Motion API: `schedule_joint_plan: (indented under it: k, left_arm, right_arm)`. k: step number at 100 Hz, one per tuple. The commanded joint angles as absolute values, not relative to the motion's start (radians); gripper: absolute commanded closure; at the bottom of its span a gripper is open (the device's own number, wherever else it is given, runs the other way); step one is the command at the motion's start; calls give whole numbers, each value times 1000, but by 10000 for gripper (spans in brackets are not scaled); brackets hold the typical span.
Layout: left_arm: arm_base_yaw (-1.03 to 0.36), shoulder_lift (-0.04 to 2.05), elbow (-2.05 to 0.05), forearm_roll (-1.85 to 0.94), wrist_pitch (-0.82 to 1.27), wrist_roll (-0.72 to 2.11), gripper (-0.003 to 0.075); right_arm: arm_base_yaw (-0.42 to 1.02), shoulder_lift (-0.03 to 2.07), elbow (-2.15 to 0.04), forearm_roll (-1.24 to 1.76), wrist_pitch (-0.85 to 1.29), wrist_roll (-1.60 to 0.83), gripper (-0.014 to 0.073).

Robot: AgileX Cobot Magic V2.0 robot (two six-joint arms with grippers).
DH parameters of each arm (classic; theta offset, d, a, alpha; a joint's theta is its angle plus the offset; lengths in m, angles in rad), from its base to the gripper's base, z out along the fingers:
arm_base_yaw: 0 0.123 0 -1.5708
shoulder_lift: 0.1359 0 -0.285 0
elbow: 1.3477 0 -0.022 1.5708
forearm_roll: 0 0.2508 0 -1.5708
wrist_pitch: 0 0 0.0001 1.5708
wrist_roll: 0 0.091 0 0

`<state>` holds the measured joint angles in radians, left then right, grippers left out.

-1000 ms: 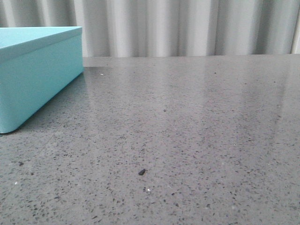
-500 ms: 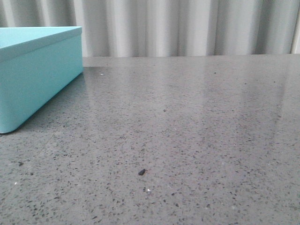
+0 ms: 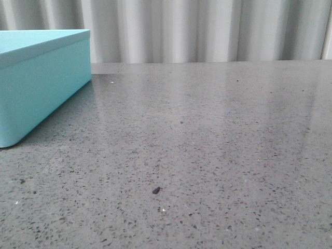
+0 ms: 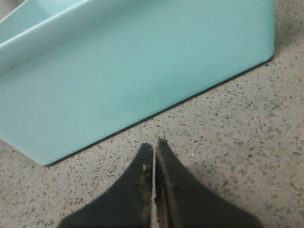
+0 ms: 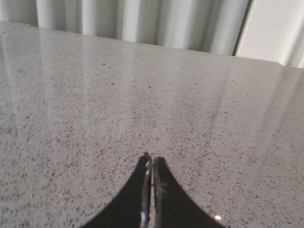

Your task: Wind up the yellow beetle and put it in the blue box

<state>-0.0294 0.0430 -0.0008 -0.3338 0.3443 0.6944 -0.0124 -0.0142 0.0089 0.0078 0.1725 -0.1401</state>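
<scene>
The blue box stands open at the far left of the grey speckled table in the front view. It also fills the left wrist view, its long side facing the camera. My left gripper is shut and empty, a short way from the box's side, above the table. My right gripper is shut and empty over bare table. Neither gripper shows in the front view. The yellow beetle is out of view in all frames.
A pleated pale curtain hangs behind the table's far edge and also shows in the right wrist view. A small dark speck lies on the table near the front.
</scene>
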Motion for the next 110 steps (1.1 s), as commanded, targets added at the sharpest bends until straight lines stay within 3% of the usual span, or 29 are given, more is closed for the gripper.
schedule_joint_plan:
  k: [1, 28, 110]
  left_arm:
    - [-26, 56, 25, -348, 305, 688, 741]
    - [-26, 56, 25, -348, 305, 688, 741]
    - [-26, 56, 25, -348, 305, 688, 741]
  right_arm:
    - [-28, -15, 36, 12, 92, -96, 635]
    - [-30, -29, 34, 12, 308, -87, 635]
    - [-33, -29, 31, 12, 328, -87, 635]
